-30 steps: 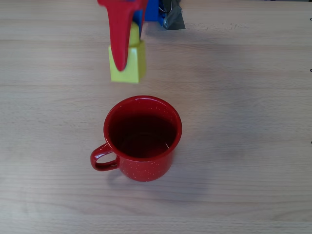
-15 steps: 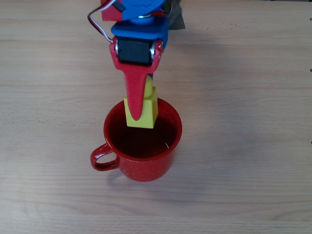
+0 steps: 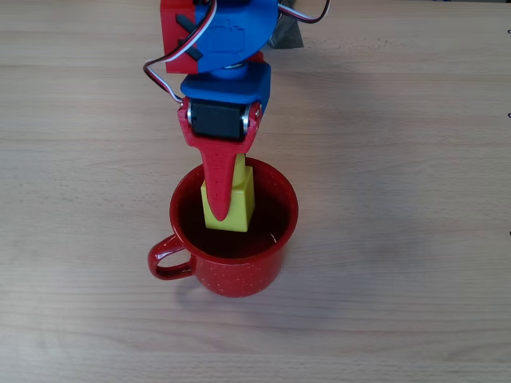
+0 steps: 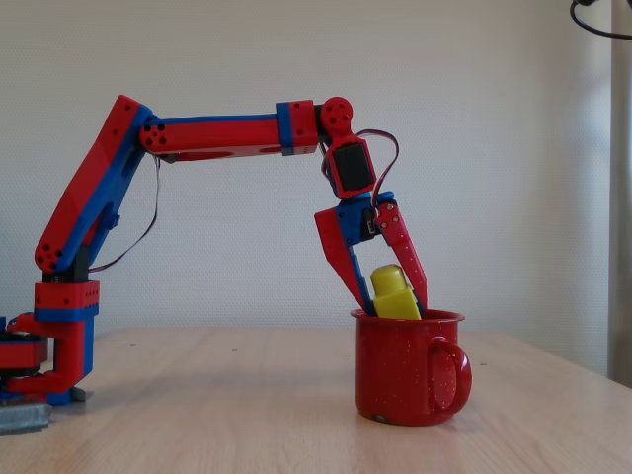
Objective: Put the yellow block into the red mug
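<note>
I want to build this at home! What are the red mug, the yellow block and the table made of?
The red mug looks like enamelled metal: glossy red with fine white speckles, though glazed ceramic is possible. The yellow block, held in the gripper at the mug's mouth, looks like smooth moulded plastic, evenly bright yellow. The table shows pale wood grain with a matt finish; real wood or laminate, I can't tell.

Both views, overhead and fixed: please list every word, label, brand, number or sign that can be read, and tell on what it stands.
None: no readable text.
The red mug carries white speckles, no letters.
The yellow block, the gripper and the table carry none.
</note>
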